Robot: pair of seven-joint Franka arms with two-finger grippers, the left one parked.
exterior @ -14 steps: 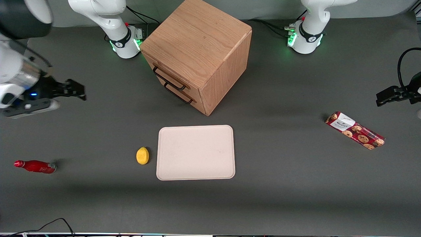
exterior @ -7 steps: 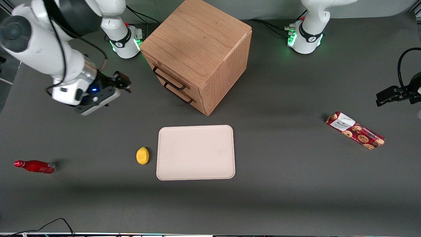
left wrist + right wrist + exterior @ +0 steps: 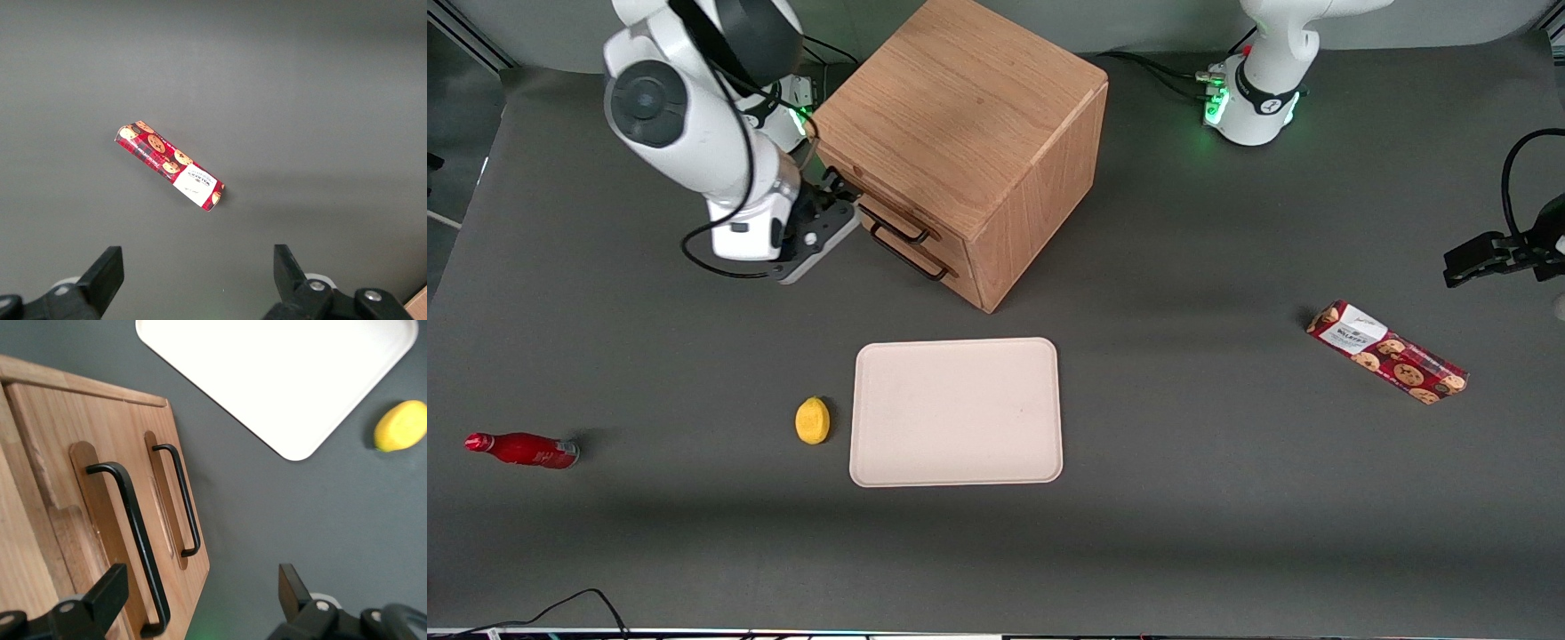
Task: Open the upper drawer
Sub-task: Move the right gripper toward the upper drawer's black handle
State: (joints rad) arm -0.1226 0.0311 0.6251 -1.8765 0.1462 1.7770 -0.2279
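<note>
The oak cabinet (image 3: 960, 98) stands far back on the table, its two drawers facing the working arm's end. The upper drawer (image 3: 107, 540) is shut, and its black bar handle (image 3: 137, 533) runs along its front. Beneath it is the lower drawer's handle (image 3: 181, 500). In the front view the upper handle (image 3: 905, 231) is partly covered by my wrist. My right gripper (image 3: 838, 194) hovers just in front of the drawer fronts, open and holding nothing. In the right wrist view the gripper (image 3: 200, 593) has one end of the upper handle between its spread fingers, not touching.
A white tray (image 3: 956, 412) lies nearer the front camera than the cabinet, with a yellow lemon (image 3: 812, 420) beside it. A red bottle (image 3: 523, 450) lies toward the working arm's end. A cookie pack (image 3: 1387, 352) lies toward the parked arm's end.
My right arm has swung in from the table's end toward the cabinet. The gripper now sits at the drawer fronts. The drawers have not moved.
</note>
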